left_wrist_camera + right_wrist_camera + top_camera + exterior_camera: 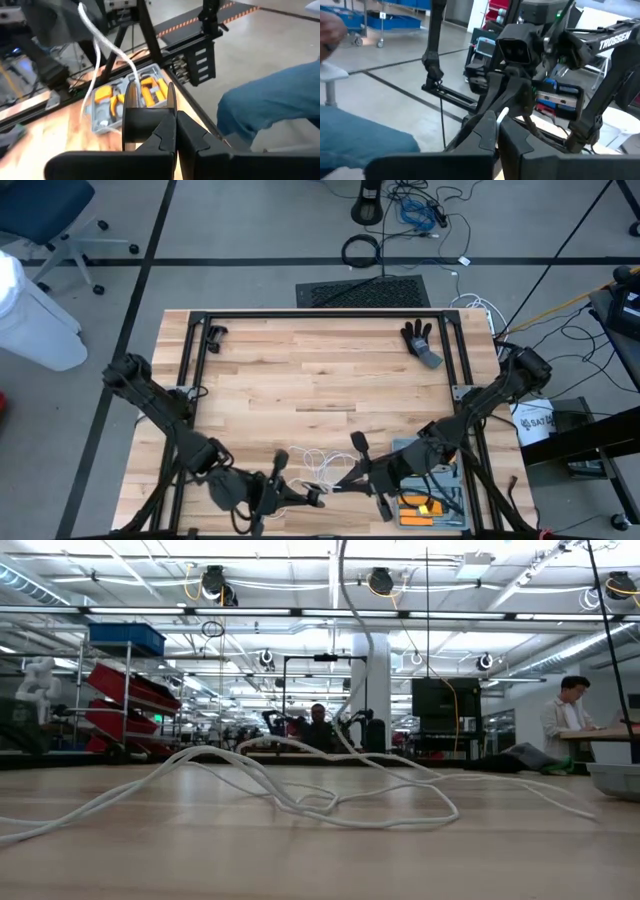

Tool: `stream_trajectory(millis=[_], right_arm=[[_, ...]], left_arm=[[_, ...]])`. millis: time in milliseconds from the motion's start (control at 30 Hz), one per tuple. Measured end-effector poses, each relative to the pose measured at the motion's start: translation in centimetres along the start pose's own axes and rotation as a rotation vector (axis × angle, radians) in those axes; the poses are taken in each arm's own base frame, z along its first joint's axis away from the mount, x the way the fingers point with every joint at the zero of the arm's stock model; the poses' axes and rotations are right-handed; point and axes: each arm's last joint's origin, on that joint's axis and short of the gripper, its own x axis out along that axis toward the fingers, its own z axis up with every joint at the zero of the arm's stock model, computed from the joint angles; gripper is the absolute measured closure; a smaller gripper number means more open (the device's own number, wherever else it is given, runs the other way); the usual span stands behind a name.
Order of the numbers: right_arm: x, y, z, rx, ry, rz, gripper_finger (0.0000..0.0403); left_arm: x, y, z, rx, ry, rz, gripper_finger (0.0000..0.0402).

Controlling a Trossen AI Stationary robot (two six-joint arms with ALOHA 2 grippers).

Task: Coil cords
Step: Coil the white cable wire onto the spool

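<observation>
1. High view: both arms reach to the table's (320, 370) near edge, around 6 o'clock. The left gripper (312, 498) sits at about 6 o'clock, the right gripper (340, 478) just beside it toward 5 o'clock, their tips near each other. The white cord (312, 463) lies in loose loops on the wood just above the two tips. A grey tool case (432, 498) with orange parts lies at 5 o'clock under the right arm, and a black glove (422, 342) lies at 1 o'clock.

2. Low view: the cord (300, 795) sprawls in slack curves across the tabletop, and one strand rises straight up toward 12 o'clock and out of the picture. No gripper shows here. People stand in the room behind.

3. Left wrist view: the left gripper (176, 132) has its fingers pressed together, pinching the black reel (147, 117) by one of its thin end discs. The cord (107, 42) runs from the reel up toward 11 o'clock. The tool case (117, 102) lies beyond.

4. Right wrist view: the right gripper (497, 131) is pressed together, with a short white piece of cord (503, 114) at its tips; whether it is pinched I cannot tell. The left arm fills the picture ahead.
</observation>
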Motion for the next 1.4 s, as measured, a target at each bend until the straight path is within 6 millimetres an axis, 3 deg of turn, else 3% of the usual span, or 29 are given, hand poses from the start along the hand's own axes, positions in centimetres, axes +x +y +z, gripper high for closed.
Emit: stream_trajectory(millis=[333, 733, 1033, 1400], right_arm=[[1.6, -1.1, -1.4, -0.029, -0.015, -0.006, 0.0403], [3.6, -1.9, -3.7, -0.008, -0.025, -0.027, 0.0403], [3.7, -2.0, -3.4, 0.0, -0.084, 0.03, 0.0403], [4.0, -4.3, -3.9, 0.071, -0.088, 0.07, 0.0403]], left_arm=[[1.9, 1.4, -0.5, -0.03, -0.044, -0.077, 0.04], [2.0, 1.5, 0.4, 0.037, -0.164, -0.157, 0.04], [1.9, 1.2, 0.8, 0.169, -0.217, -0.156, 0.04], [1.8, 1.5, 1.4, 0.246, -0.307, -0.191, 0.04]])
